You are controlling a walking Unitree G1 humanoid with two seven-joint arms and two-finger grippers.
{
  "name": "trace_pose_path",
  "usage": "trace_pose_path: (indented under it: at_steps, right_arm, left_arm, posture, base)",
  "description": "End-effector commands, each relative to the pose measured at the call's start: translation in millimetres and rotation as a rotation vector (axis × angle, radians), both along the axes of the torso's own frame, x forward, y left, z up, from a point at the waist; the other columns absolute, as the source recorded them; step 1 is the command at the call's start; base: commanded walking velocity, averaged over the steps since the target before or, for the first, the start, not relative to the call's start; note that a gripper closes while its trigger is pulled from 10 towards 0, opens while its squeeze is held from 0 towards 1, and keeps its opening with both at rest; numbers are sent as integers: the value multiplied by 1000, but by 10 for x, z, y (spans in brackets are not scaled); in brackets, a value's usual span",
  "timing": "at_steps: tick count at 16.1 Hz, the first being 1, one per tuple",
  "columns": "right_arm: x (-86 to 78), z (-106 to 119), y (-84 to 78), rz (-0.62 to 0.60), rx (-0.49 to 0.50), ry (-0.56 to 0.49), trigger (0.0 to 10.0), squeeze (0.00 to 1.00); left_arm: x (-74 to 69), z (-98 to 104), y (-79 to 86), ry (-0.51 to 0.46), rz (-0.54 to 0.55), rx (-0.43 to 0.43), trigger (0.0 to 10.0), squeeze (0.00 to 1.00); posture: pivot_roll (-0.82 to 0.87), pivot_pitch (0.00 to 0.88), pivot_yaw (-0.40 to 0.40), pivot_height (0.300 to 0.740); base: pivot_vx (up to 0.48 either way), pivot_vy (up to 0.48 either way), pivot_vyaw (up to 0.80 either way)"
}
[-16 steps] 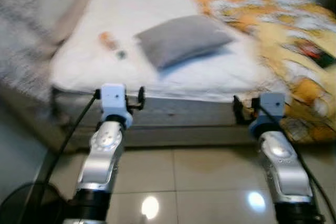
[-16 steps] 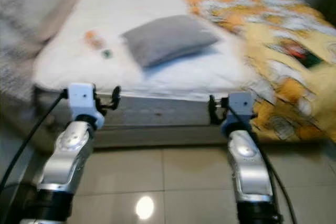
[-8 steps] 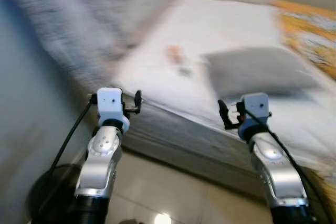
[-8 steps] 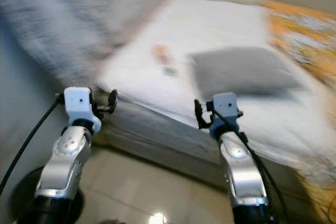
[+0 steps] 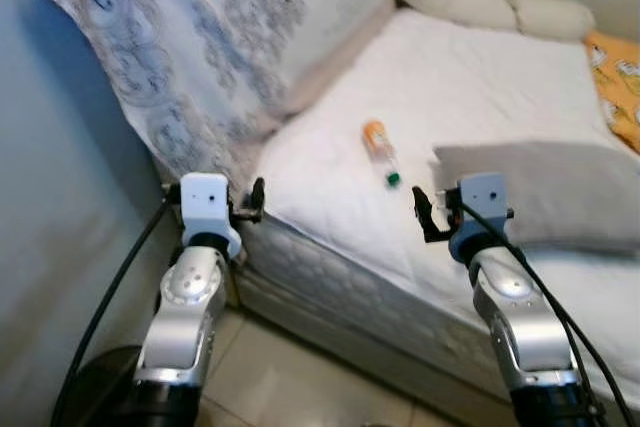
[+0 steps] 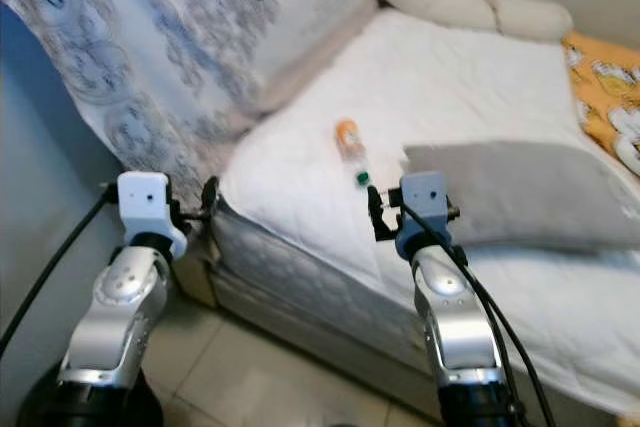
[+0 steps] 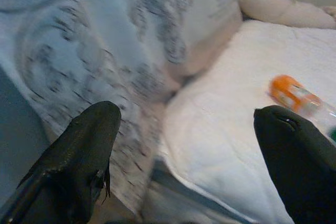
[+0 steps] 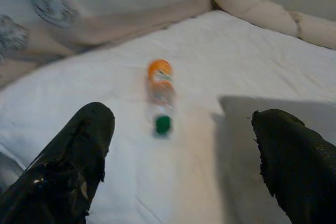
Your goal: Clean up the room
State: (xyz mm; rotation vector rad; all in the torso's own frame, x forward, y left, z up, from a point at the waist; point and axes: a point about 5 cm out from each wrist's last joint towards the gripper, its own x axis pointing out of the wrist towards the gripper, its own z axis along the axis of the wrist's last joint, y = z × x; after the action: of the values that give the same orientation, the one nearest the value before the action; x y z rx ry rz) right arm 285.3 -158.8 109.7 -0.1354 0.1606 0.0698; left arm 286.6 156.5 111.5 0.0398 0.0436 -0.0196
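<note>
Ahead of right gripper [image 8: 178, 145], bottle [image 8: 159, 96] on bed [image 5: 480, 87]

White bed [image 5: 480, 87]; grey pillow [image 5: 560, 192]; orange-labelled bottle [image 5: 379, 152] (green cap); grey-swirled blanket [image 5: 200, 37]; orange-yellow quilt [image 5: 620, 77].

A bottle [image 6: 350, 150] with an orange label and green cap is laid on the white bed [image 6: 470, 87] near its corner, beside a grey pillow [image 6: 520, 192].

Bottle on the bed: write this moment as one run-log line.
bottle: lying on bed | left gripper: open | right gripper: open, facing bottle
</note>
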Motion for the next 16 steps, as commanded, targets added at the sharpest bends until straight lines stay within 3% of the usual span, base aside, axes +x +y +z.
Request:
trace_pose_path:
  at_steps: [1, 3, 6, 8, 11, 15, 16]
  right_arm:
    - [6, -19, -1, -10, -5, 18, 10000, 1000]
    - [56, -54, -54, -29, 0, 35, 10000, 1000]
    - [124, 61, 18, -6, 16, -2, 10000, 1000]
    - [186, -1, 8, 5, 19, 24, 10000, 1000]
    - [249, -103, 9, 17, -50, 97, 10000, 1000]
    - [387, -131, -93, -62, -49, 156, 10000, 1000]
    - [411, -127, -90, -59, -59, 161, 10000, 580]
  left_arm:
    - [-23, 6, 30, -3, 6, 18, 10000, 0]
    - [-44, 24, -12, -4, -4, 31, 10000, 0]
    - [-49, 73, 19, -13, -26, 36, 10000, 0]
    - [-66, 87, 33, -21, -4, 44, 10000, 0]
    - [-178, 51, 62, -2, 13, 52, 10000, 0]
    - [-292, 31, -130, 28, -237, 85, 10000, 0]
    - [-337, 6, -135, 47, -301, 134, 10000, 0]
  posture:
    - [-32, 0, -52, 740]
    - [-24, 0, -41, 740]
    - [-9, 0, -41, 740]
    - [42, 0, -75, 740]
    - [39, 0, -48, 740]
    - [71, 0, -55, 740]
    - [87, 0, -63, 740]
  base:
    - [442, 0, 0]
    - [442, 0, -381]
    - [437, 0, 0]
    - [411, 0, 0]
    - [394, 0, 0]
    - [86, 0, 0]
    - [0, 0, 0]
